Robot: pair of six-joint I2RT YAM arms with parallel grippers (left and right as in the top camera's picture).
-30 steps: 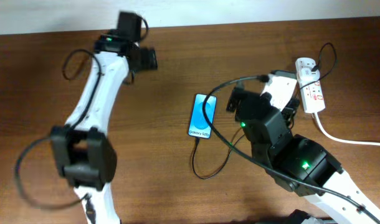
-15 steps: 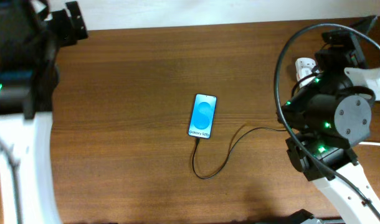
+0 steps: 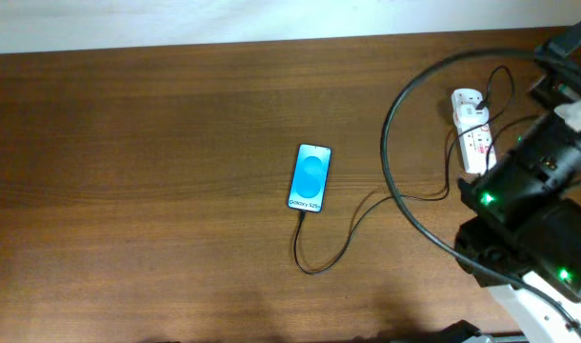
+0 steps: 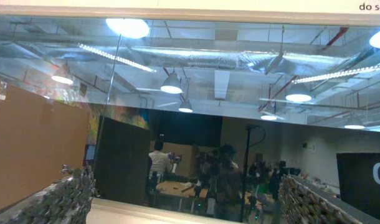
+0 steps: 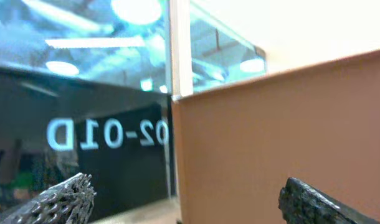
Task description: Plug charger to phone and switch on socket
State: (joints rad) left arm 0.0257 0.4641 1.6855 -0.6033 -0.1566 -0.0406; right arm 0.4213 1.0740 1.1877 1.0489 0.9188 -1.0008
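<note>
From overhead, the phone [image 3: 310,177] lay flat on the table [image 3: 129,191], its screen bright blue with a darker oval and dark lettering. The charger [image 3: 314,268], a thin black cable, met the phone's lower edge, looped below it and ran off to the socket [image 3: 473,133], a small white strip with red marks well to the right of the phone. The cable looked limp and light, so it was best pinched at its stiff tip. The slim phone would probably slide.

In the left wrist view, the left gripper [image 4: 187,200] stood spread and empty, away from the phone.

In the right wrist view, the right gripper [image 5: 190,202] was likewise spread and held nothing.
</note>
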